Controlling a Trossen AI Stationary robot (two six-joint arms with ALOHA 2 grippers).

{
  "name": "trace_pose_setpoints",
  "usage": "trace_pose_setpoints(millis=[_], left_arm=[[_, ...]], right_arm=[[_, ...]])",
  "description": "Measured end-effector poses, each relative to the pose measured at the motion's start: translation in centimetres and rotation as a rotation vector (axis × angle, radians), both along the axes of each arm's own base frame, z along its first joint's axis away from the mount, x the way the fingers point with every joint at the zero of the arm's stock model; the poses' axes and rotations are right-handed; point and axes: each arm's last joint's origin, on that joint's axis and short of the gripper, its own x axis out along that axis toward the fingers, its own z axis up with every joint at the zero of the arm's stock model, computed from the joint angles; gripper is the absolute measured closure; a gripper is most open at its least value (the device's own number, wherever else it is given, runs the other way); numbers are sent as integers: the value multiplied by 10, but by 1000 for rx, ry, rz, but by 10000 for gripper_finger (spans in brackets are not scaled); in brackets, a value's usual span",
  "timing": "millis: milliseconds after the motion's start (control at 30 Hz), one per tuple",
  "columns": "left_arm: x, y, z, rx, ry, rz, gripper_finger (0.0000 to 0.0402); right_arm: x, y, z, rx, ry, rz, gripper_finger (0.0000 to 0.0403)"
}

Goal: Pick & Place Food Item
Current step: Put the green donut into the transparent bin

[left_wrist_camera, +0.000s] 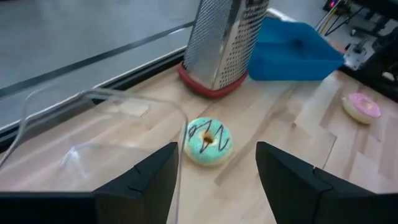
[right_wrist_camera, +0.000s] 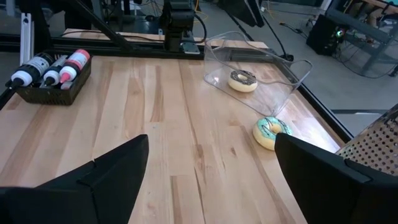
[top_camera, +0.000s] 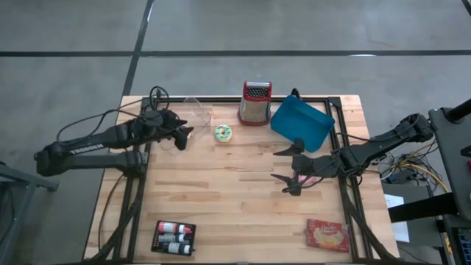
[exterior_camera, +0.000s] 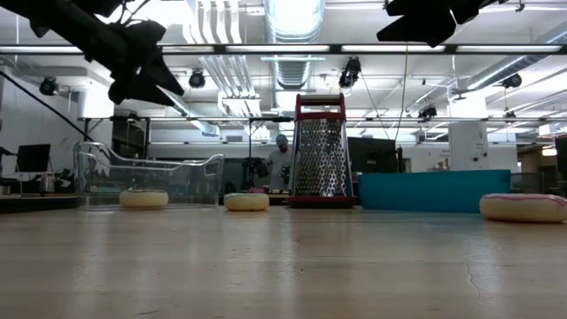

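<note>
Doughnuts are the food here. At the left, the left gripper (top_camera: 184, 134) hangs above the clear plastic container (top_camera: 193, 116), its jaws partly parted and holding nothing. A chocolate-iced doughnut (right_wrist_camera: 242, 79) already lies inside that container. Just beside the container's open end, on the bare wooden table (top_camera: 221, 191), lies the round doughnut with teal icing and a dark squiggle (left_wrist_camera: 209, 140); in the left wrist view it sits ahead of the jaws and between their lines, untouched. It looks light and soft, with icing that may smear or stick, so a gentle pinch across its outer sides should serve better than pressure on the top. Behind it stands the red-trimmed metal box grater (top_camera: 255, 102), then the tilted blue plastic tray (top_camera: 302, 123). Farther right, the right gripper (top_camera: 287, 170) hovers with jaws spread wide and empty; a pink-iced doughnut (left_wrist_camera: 362, 106) lies near it. It sits on the table below those jaws.
</note>
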Motion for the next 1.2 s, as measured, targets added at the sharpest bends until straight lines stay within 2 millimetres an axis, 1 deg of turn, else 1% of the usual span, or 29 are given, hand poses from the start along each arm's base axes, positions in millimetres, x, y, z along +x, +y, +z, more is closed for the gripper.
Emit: trace_pose_setpoints(millis=[233,333,467,633,767,1033,1200], left_arm=[[20,5,-3,45,-15,-35,181],[29,7,-7,50,23,-84,181],[42,11,-6,68,72,-158,181],[60,17,-7,65,120,-170,181],[73,22,-12,52,164,-176,181],[104,32,-21,30,236,-186,181],[125,40,-24,20,264,-189,181]], right_arm=[[0,0,0,-1,0,1,58],[0,0,0,-1,0,1,54],[0,0,0,-1,0,1,55],[0,0,0,-1,0,1,60],[0,0,0,-1,0,1,62],[0,0,0,0,0,1,53],[0,0,0,-1,0,0,58]])
